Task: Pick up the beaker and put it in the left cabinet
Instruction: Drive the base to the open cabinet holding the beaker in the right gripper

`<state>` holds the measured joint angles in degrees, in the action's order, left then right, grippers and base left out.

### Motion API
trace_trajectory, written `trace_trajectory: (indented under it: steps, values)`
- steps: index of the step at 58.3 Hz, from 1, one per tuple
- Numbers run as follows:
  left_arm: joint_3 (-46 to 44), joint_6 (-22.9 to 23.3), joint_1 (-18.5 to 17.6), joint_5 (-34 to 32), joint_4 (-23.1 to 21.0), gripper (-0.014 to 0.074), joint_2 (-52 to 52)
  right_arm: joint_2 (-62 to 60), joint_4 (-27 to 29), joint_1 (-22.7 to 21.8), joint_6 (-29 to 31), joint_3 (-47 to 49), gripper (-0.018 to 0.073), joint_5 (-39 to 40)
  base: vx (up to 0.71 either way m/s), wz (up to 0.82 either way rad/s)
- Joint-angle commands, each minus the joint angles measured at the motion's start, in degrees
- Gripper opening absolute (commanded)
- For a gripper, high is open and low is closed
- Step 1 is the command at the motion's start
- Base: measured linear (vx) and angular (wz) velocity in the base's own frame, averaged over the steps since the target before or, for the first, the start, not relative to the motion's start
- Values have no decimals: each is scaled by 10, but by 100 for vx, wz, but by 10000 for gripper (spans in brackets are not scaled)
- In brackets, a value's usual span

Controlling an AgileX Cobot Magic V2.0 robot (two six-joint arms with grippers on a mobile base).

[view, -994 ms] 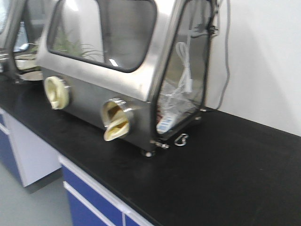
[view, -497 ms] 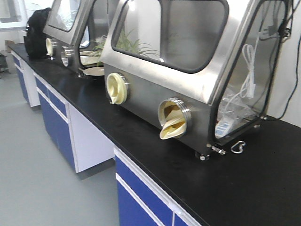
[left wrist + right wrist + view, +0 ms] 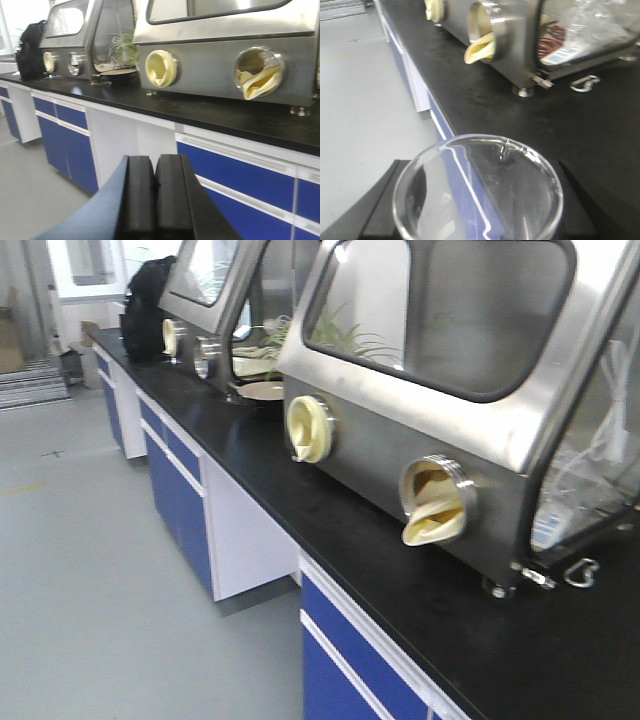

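The small clear glass beaker [image 3: 479, 186] with a flared rim sat between the two black fingers [image 3: 379, 205] of the right gripper [image 3: 477, 220], which grasped its wall from 9 and 3 o'clock. The right wrist view looked straight down into its open mouth, and a small kink showed in the rim toward 1 o'clock. Beyond the glass, toward 12 o'clock, ran the flat black bench top [image 3: 485, 95], with the pale grey floor [image 3: 365, 90] off at 10 o'clock. At 1 o'clock of the beaker a stainless steel glove box [image 3: 515, 50] stood on the bench, a cream rubber glove [image 3: 480, 47] spilling from its round port. A silver metal clip [image 3: 584, 83] lay on the top near the box's corner foot, at 2 o'clock

The left gripper [image 3: 156, 195] hung at 6 o'clock in the left wrist view, its black jaws clenched flat against each other on nothing, only a seam between them. It was well apart from the blue-fronted bench cupboards [image 3: 65, 145] at 9 o'clock

In the front view the bench ran from 5 o'clock up toward 11 o'clock. A second steel glove box [image 3: 215, 285] stood further along it, a green spiky plant [image 3: 124, 47] rose between the two boxes, and a black backpack [image 3: 148, 310] rested at the far end near 11 o'clock
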<state>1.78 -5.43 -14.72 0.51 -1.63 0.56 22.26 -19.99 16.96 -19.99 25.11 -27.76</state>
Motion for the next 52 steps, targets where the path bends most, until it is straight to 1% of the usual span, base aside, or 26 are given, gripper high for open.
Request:
trace_trajectory:
  steps: [1,16,41,52]
  values:
    - [9,2,-2,-48,-5,1,11,2,-10,-2,2,16,-6,46,8,31]
    - [9,2,-2,-48,-5,1,11,2,-10,-2,2,16,-6,46,11,43]
    - [9,2,-2,-48,-5,1,11,2,-10,-2,2,16,-6,46,19,63]
    - [9,2,-2,-48,-5,1,11,2,-10,-2,2,16,-6,46,28,51]
